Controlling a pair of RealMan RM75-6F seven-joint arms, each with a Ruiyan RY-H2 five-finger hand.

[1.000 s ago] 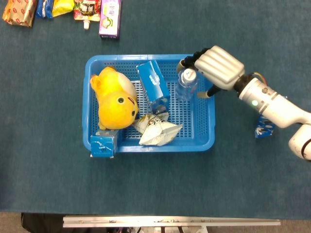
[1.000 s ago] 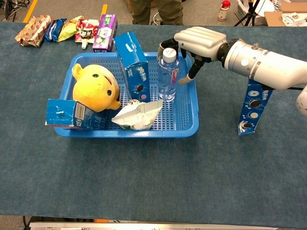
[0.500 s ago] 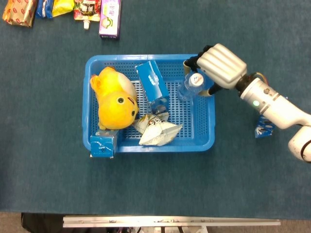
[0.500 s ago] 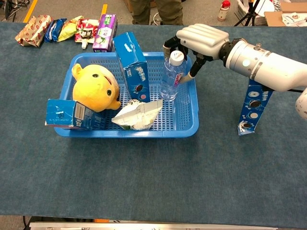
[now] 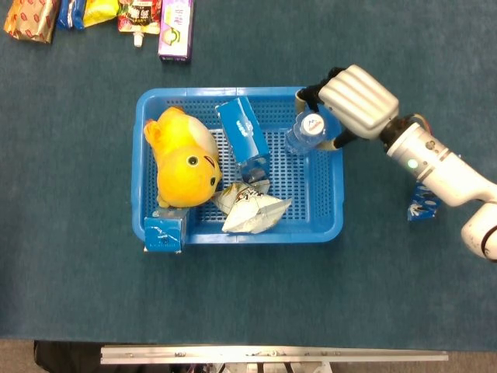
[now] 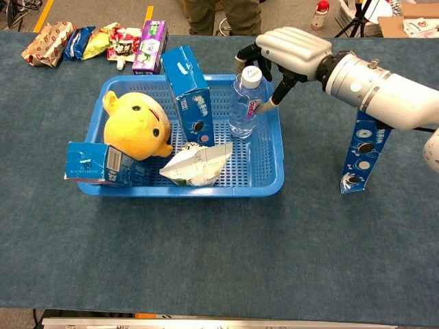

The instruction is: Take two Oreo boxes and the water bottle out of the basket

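Observation:
My right hand (image 5: 355, 99) (image 6: 293, 49) grips the clear water bottle (image 5: 305, 134) (image 6: 244, 103) near its neck. The bottle leans toward the right, its base just above the floor of the blue basket (image 5: 241, 235) (image 6: 185, 190) at the far right corner. A blue Oreo box (image 5: 244, 140) (image 6: 188, 92) stands tilted in the basket's middle. Another Oreo box (image 5: 423, 204) (image 6: 361, 155) stands upright on the table right of the basket, partly behind my right forearm. My left hand shows in neither view.
A yellow plush toy (image 5: 185, 159) (image 6: 137, 127) and a white crumpled bag (image 5: 250, 207) (image 6: 197, 163) lie in the basket. A small blue carton (image 5: 163, 234) (image 6: 103, 164) rests on its front left corner. Snack packs (image 5: 132, 15) (image 6: 103, 41) line the far left table edge.
The right hand closed around the bottle, tipped it to the right and raised it slightly toward the basket's right wall. Everything else stayed put.

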